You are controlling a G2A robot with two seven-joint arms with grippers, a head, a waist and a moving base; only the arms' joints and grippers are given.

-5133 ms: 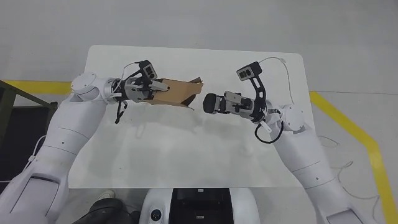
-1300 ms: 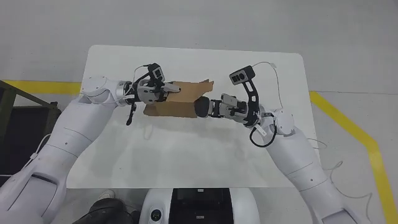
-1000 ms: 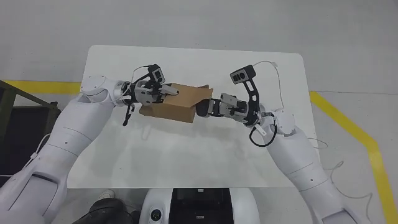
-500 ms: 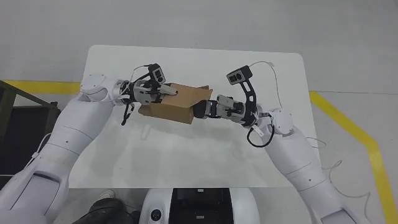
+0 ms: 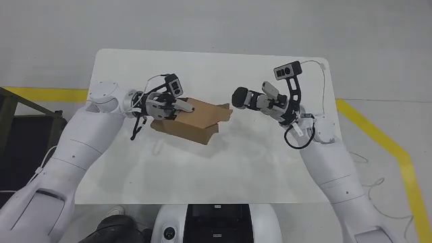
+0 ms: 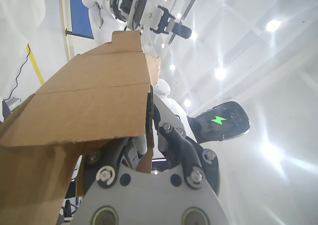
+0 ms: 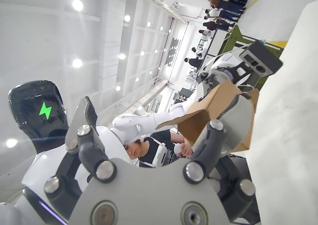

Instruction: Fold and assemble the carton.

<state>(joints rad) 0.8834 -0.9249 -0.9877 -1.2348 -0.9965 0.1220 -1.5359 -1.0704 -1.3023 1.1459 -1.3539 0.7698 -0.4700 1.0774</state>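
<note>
Carton (image 5: 194, 117): brown cardboard, part-folded, centre-left in the top view, over the white table (image 5: 270, 169). It lies skewed, its long side running from upper left to lower right, and one flap juts toward the frame's centre. Cannot tell whether its low corner touches the tabletop.

Left gripper (image 5: 177, 106) sits at the carton's upper-left end, clamped on a panel. A pale finger lies across the top face. In the left wrist view the cardboard edge runs down between the fingers. The near panel hides one finger in part, and the frame's lower left edge cuts the carton off.

Inside of the carton is covered from above by its top face. The right wrist view catches one end at centre right, with a loose flap sticking out. One of that gripper's own fingers (image 7: 233, 116) crosses in front of it, so any contents cannot be made out.

Right gripper (image 5: 238, 97) is right of centre in the top view, near the jutting flap but apart from the cardboard. Its fingers are spread wide with nothing between them.
</note>
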